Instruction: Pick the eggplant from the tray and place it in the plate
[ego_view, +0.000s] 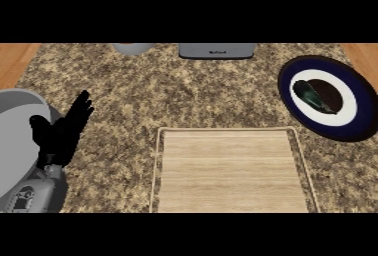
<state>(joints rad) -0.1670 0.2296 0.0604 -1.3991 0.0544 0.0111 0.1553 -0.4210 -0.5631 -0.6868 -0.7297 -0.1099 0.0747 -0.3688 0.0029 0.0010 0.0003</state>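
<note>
Eggplant is on the plate, lying on the dark centre disc, tilted diagonally, dark green-black. Plate sits at the right side of the speckled surface, dark blue rim, white ring inside (reads as a tall oval from this angle). Wooden tray is lower centre, close to the plate, pale rim around a plank-grain bed. Left hand shows at the left edge, fingers straight and released, pointing up, holding nothing, resting over the surface beside a large grey rounded shape. Right hand not visible. At the top edge: a grey box-like appliance and, left of it, part of a grey round object, both cut off by the frame.
</note>
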